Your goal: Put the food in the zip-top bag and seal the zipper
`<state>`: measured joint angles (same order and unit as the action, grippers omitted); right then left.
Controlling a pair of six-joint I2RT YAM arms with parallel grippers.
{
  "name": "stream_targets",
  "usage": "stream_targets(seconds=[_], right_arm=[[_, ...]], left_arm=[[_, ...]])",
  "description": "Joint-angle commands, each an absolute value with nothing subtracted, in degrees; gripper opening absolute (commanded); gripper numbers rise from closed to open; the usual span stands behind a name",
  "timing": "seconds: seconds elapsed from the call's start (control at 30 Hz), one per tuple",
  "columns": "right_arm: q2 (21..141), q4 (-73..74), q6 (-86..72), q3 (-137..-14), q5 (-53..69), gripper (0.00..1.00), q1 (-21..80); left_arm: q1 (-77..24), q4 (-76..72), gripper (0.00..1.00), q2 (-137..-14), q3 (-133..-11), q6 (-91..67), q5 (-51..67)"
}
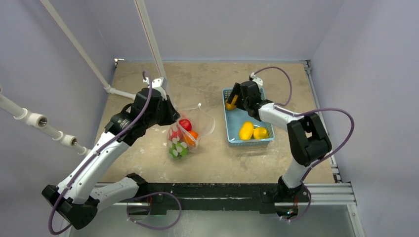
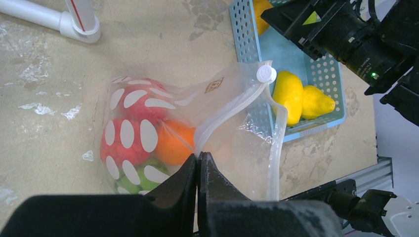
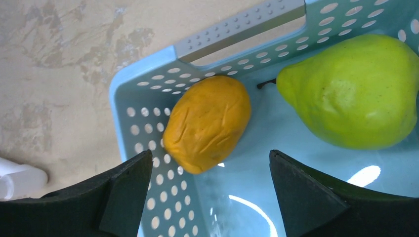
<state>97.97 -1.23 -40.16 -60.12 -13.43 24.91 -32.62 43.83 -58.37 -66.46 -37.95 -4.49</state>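
The zip-top bag (image 1: 196,127) lies mid-table, clear with white dots (image 2: 148,136), and holds food: red, orange (image 2: 175,143) and green fruits. My left gripper (image 2: 199,159) is shut on the bag's zipper (image 2: 232,106), a pale strip running up to a white slider (image 2: 266,74). My right gripper (image 3: 210,160) hangs open over the far left corner of the blue basket (image 3: 148,69). An orange fruit (image 3: 207,123) lies just ahead of its fingers, untouched. A green pear (image 3: 351,91) lies to its right. Two yellow fruits (image 1: 253,131) sit at the basket's near end.
The light-blue basket (image 1: 249,142) stands right of the bag. White pipes (image 1: 153,44) rise from the table's far left (image 2: 59,19). A metal rail (image 1: 222,190) runs along the near edge, and grey walls close in three sides.
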Motion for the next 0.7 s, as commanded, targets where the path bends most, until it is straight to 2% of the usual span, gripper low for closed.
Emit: stream_targets(seconds=[0.0, 0.4, 0.67], right_arm=[[100.1, -4.41, -41.05, -60.94, -12.35, 0.9, 23.93], [104.61, -7.7, -42.05, -62.21, -9.0, 0.89, 22.34], [105.3, -8.85, -42.7, -62.53, -9.47, 0.82, 21.84]], left_arm=[[-32.16, 41.03, 0.0, -58.62, -66.92, -38.46, -4.31], [-32.08, 41.31, 0.0, -58.56, -66.71, -38.39, -5.18], [-32.08, 41.29, 0.0, -59.02, -66.8, -38.15, -5.19]])
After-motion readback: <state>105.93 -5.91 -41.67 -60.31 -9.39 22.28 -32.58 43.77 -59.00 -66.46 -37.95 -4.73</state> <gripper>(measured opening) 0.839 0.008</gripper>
